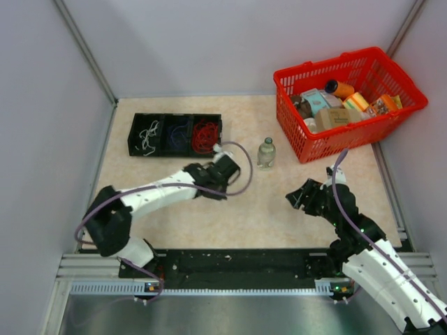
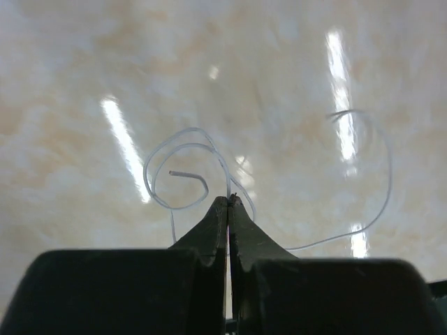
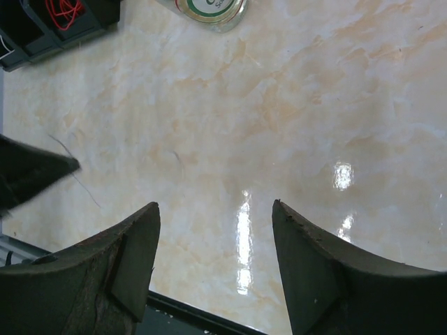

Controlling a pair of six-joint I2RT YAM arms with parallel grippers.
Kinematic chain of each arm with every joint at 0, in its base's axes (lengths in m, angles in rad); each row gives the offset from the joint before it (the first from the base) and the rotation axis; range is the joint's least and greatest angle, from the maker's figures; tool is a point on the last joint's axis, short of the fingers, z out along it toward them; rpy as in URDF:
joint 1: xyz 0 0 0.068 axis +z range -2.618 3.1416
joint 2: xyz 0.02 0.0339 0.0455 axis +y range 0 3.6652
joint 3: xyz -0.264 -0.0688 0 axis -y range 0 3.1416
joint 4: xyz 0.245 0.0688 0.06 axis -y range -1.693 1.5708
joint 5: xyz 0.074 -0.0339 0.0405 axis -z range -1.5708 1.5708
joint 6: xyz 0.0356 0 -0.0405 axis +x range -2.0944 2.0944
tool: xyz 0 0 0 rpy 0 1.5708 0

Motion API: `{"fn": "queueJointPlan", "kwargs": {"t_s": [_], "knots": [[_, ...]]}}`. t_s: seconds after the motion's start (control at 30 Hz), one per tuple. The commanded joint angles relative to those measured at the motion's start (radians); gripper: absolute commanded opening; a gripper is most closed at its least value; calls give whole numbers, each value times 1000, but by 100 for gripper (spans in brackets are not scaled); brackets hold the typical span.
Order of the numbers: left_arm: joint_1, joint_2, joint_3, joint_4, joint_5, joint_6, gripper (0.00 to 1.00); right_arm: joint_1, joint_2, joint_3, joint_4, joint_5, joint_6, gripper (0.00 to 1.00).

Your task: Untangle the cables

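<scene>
A thin white cable [image 2: 187, 174] hangs in loose loops above the marbled tabletop. My left gripper [image 2: 228, 199] is shut on a strand of it right at the fingertips. From above, that gripper [image 1: 225, 162] sits just in front of the right end of a black three-compartment tray [image 1: 174, 118]. The tray holds a white bunch [image 1: 148, 136], a dark blue bunch [image 1: 178, 134] and a red bunch [image 1: 205, 134]. My right gripper [image 3: 216, 209] stands open over bare table with nothing between its fingers, at the right front in the top view [image 1: 300, 197].
A small clear bottle [image 1: 266, 153] stands between the tray and a red basket [image 1: 349, 105] filled with groceries at the back right. The bottle's base [image 3: 211, 10] and a tray corner [image 3: 42, 35] show at the top of the right wrist view. Grey walls close off the table.
</scene>
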State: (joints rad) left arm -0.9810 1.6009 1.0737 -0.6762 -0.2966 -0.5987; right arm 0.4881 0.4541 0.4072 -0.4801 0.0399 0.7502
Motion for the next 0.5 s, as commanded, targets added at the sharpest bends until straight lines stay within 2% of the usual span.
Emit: {"fn": "queueJointPlan", "kwargs": {"t_s": [0.0, 0.13, 0.27, 0.37, 0.47], "knots": [[268, -212, 3, 20, 4, 88, 0, -5, 1, 13, 41, -5, -18, 64], [535, -260, 113, -9, -99, 143, 0, -5, 3, 13, 51, -9, -23, 65], [723, -199, 262, -29, -200, 183, 0, -5, 9, 7, 69, -17, -23, 64], [807, -125, 389, -71, -217, 171, 0, -5, 18, 5, 80, -26, -23, 64], [821, -52, 540, -79, -294, 181, 0, -5, 29, 5, 84, -31, -28, 64]]}}
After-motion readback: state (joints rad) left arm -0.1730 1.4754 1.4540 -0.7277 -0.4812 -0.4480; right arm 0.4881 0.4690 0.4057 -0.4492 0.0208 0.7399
